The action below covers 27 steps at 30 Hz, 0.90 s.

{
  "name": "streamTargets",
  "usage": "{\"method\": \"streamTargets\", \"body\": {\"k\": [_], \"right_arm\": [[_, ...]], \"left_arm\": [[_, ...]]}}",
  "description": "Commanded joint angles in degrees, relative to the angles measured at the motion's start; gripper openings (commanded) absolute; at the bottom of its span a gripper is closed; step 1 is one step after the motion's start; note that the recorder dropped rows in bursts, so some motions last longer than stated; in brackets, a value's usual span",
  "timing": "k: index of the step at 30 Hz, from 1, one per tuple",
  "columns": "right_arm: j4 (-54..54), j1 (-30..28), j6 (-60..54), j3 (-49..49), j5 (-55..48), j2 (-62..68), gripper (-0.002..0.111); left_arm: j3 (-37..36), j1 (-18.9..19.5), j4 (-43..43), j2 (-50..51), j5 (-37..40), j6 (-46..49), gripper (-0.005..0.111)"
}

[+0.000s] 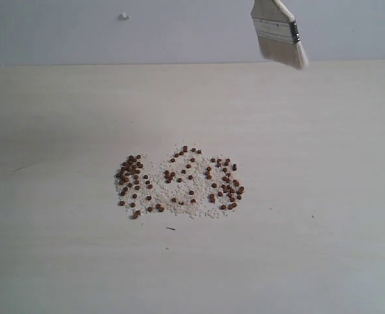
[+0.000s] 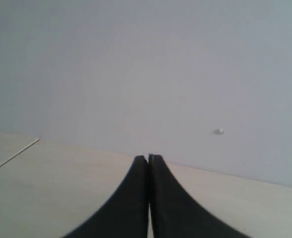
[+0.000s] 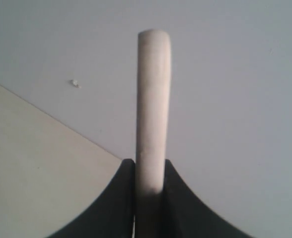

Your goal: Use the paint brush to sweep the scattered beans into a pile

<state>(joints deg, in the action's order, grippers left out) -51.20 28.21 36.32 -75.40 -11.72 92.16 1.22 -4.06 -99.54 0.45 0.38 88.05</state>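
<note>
Well | my right pincer (image 3: pixel 149 164) clamps brush (image 1: pixel 281 31), clear of beans (image 1: pixel 179 184) | left pincer (image 2: pixel 149 157) closed, empty | I judge sweeping mostly left

Left tool (image 2: pixel 149 158) is pressed closed; right tool (image 3: pixel 149 164) clamps the paint brush (image 3: pixel 153 94).

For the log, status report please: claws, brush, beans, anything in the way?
Left claw shut, empty. Right claw shut on brush, raised clear. Beans scattered among white crumbs, no pile. Nothing seen in the way.
</note>
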Motion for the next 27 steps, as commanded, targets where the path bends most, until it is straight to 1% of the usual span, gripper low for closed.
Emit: {"method": "streamTargets", "body": {"k": [1,7,9,12,14,15,18,20,24,27], "right_arm": [[-16.7,0.1,13.3,1.6,0.0,-0.8,0.000],[-27.9,0.1,21.9,3.6,-5.5,-0.8,0.000],[-34.1,0.1,29.9,4.3,-8.3,-1.0,0.000],[-44.5,0.1,45.0,6.5,-12.5,-1.8,0.000],[-48.7,0.5,52.1,8.2,-14.6,-2.6,0.000],[-48.7,1.1,56.7,9.6,-17.0,-2.9,0.000],[-48.7,3.0,58.7,11.9,-23.7,-4.0,0.000],[-48.7,4.0,60.1,13.2,-25.9,-4.4,0.000],[-48.7,6.2,65.4,16.1,-26.0,-5.5,0.000],[-48.7,7.8,66.0,17.3,-26.0,-5.7,0.000]], "left_arm": [[-1.2,0.1,-0.4,-0.2,-0.4,-0.3,0.000],[-1.2,0.1,-0.4,-0.2,-0.7,-0.3,0.000],[-1.2,0.1,-0.4,-0.2,-0.7,-0.3,0.000],[-1.2,0.1,-0.4,-0.2,-0.7,0.0,0.000],[-1.2,0.1,-0.4,-0.2,-0.7,0.0,0.000],[-1.2,0.1,-0.4,-0.2,-0.7,0.0,0.000],[-1.2,0.1,-0.4,-0.2,-0.7,0.0,0.000],[-1.2,0.1,-0.4,-0.2,-0.7,0.0,0.000],[-1.2,0.1,-0.4,-0.2,-0.7,0.0,0.000],[-1.2,0.1,-0.4,-0.2,-0.7,0.0,0.000]]}}
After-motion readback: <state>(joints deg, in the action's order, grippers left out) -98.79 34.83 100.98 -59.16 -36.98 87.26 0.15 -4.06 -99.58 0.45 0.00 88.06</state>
